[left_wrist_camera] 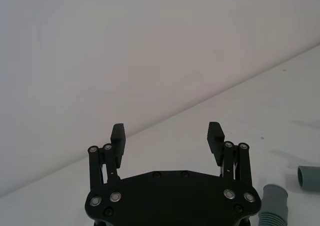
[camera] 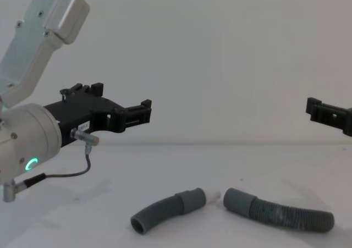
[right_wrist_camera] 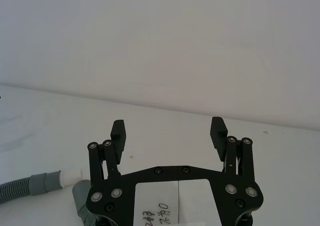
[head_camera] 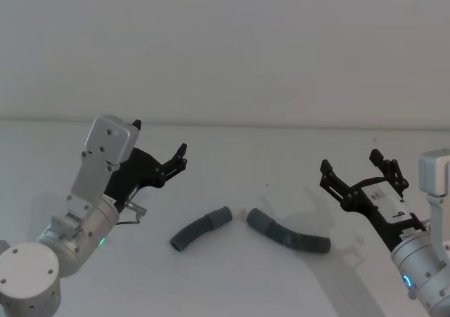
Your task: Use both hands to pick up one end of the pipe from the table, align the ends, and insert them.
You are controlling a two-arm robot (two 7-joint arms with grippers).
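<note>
The short hose [head_camera: 202, 230] and the long hose [head_camera: 288, 234] are lying on the table [head_camera: 232, 162] in the gap between the two sets of jaws, below both and a little back toward the robot from the fingertips. Their long axes are running roughly across, from one gripper toward the other. The mating ends are facing each other in the middle: the short hose's white tip [camera: 212, 194] is pointing at the long hose's cuff [camera: 235, 198], just beside it but not touching and not quite in line with it.

The left gripper [head_camera: 160, 138] is hanging above the table with its jaws spread wide and gripping nothing. The short hose is lying below it and inward, toward the right gripper, so this arm is the nearer one to that piece. The left wrist view is catching the two cuffs off to one side of the fingers, not between them.

The right gripper [head_camera: 350, 161] is hanging raised in the same way, jaws wide apart and empty, with the long hose below it and inward, toward the left gripper. It is the nearer arm to that piece.

Judging from this, each arm is needing to drop and come inward until its jaws are straddling its own hose across the ribbed body, close behind the cuff.
</note>
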